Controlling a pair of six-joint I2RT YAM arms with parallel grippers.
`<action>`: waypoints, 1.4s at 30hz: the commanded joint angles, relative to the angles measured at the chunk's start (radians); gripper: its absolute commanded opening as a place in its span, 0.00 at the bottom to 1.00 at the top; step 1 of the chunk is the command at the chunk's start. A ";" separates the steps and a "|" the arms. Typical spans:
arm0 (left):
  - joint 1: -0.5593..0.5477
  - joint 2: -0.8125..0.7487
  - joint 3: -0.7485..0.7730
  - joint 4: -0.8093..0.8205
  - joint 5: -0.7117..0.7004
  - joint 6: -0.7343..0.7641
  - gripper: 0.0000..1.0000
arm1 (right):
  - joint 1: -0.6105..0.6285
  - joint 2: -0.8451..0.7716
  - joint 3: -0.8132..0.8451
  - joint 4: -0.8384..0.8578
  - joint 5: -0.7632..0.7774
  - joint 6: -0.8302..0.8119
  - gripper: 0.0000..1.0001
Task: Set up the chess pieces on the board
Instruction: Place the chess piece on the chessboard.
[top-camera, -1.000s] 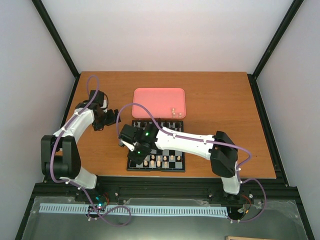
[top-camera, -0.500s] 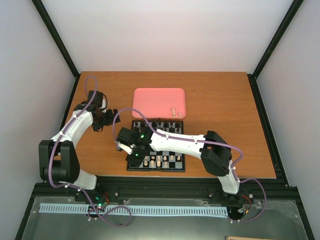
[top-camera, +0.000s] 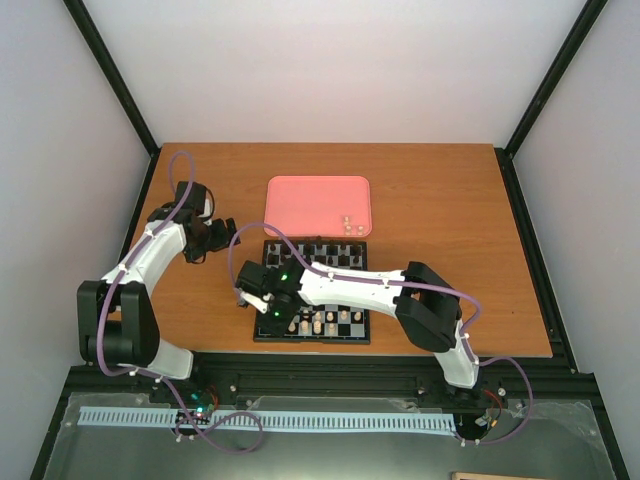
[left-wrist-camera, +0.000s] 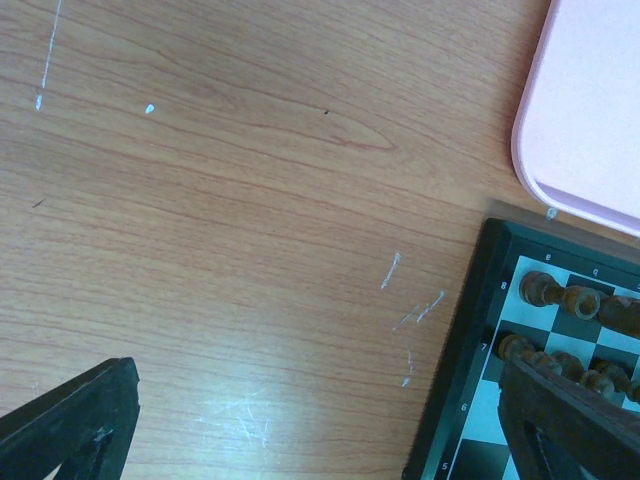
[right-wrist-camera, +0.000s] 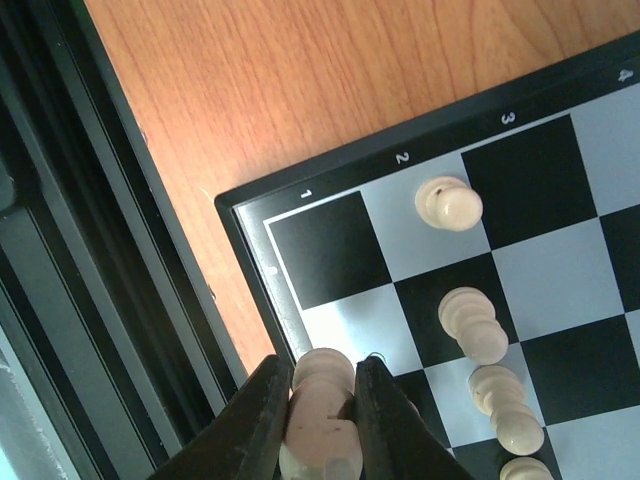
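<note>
- What's nearest?
- The right gripper (right-wrist-camera: 320, 375) pinches a cream-white turned chess piece (right-wrist-camera: 318, 420), its top cut off, above the glossy black-and-white checkered board (right-wrist-camera: 330, 250) near the border digit 1.
- Farther out?
- The left gripper (left-wrist-camera: 318, 400) is spread wide over the scratched wooden table (left-wrist-camera: 230, 220), with a smooth pink rounded tray (left-wrist-camera: 590, 110) beyond it.

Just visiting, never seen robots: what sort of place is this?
Probably a robotics lab test cell: white panels wall in a wooden table, two arms are bolted to a black frame, and a small chessboard serves for practice.
</note>
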 joint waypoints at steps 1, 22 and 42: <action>-0.002 -0.029 -0.008 0.021 -0.004 -0.003 1.00 | 0.010 0.006 -0.023 0.031 0.016 0.008 0.14; -0.001 -0.021 -0.017 0.030 -0.007 -0.001 1.00 | -0.017 0.028 -0.055 0.064 -0.001 0.014 0.13; -0.002 -0.023 -0.015 0.033 0.001 0.003 1.00 | -0.021 0.044 -0.058 0.068 -0.012 0.012 0.18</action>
